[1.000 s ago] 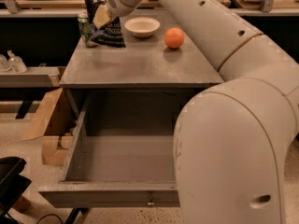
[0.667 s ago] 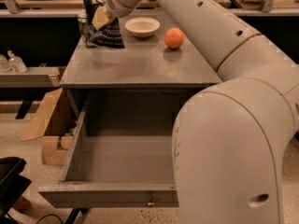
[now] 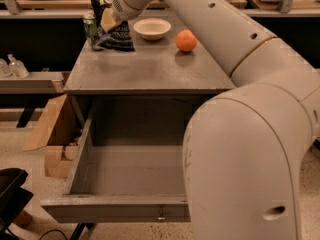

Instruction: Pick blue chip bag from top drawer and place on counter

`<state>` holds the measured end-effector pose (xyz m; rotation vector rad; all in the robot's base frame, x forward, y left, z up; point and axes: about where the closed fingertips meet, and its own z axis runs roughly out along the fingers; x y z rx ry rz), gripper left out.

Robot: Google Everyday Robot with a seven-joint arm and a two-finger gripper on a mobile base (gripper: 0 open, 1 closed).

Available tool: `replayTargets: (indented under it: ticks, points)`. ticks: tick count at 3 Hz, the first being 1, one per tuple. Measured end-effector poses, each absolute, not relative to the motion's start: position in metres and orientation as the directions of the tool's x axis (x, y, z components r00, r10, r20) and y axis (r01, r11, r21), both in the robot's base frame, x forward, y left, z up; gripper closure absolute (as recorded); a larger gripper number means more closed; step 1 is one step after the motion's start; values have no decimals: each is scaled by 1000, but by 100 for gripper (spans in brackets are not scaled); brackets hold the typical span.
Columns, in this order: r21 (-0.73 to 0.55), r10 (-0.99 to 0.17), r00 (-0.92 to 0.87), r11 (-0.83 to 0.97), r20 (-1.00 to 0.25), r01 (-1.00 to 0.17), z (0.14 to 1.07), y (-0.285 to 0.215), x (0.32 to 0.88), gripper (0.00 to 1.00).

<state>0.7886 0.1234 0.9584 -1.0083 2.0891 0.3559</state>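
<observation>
The blue chip bag (image 3: 119, 34) is found on the bench (image 3: 150, 69), far left corner, just beside a green can (image 3: 90, 29), with the top drawer (image 3: 115, 201) pulled open below. The gripper (image 3: 104, 18) is parked right at its pinched top, and whether it's clamped or let go can't be told. It's judged light, crinkly, squashy and a bit slick, so it's best taken by that top seam. It's coloured dark navy, with white lettering.
</observation>
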Motion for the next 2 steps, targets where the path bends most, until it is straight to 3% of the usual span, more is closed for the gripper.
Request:
replayTargets:
  ticks: [1,2]
  points:
    - [-74,-545,-388,644,-743,-762,954,126,789,0]
    - [-74,-546,-389,643,-742,-762,954,127,789,0]
